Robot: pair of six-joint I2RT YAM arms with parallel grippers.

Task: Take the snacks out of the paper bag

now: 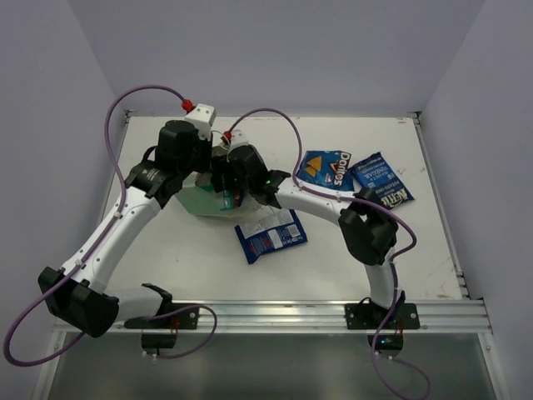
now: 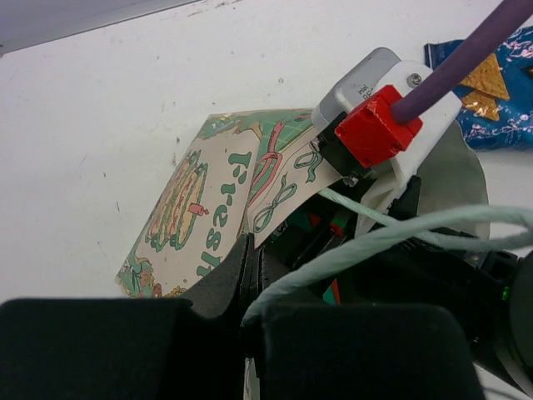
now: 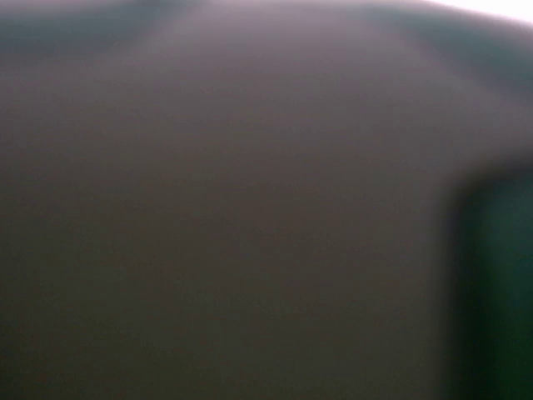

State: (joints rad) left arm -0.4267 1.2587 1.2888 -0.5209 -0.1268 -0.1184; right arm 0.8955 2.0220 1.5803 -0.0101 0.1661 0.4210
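The mint-green paper bag (image 1: 198, 200) lies on its side on the white table, its printed face up in the left wrist view (image 2: 208, 200). My left gripper (image 1: 206, 172) is shut on the bag's upper rim (image 2: 250, 250), beside a white string handle (image 2: 391, 235). My right gripper (image 1: 229, 190) reaches into the bag's mouth; its fingers are hidden and its wrist view is dark. Three snacks lie outside the bag: a dark blue Doritos packet (image 1: 326, 169) (image 2: 491, 100), a blue chip bag (image 1: 381, 182) and a blue-and-white packet (image 1: 271, 235). Teal and red packet edges (image 2: 333, 227) show inside the bag.
The right arm's elbow (image 1: 366, 229) hangs over the table near the blue chip bag. An aluminium rail (image 1: 275, 315) runs along the near edge. Purple cables loop above both arms. Walls close in the table at the back and both sides.
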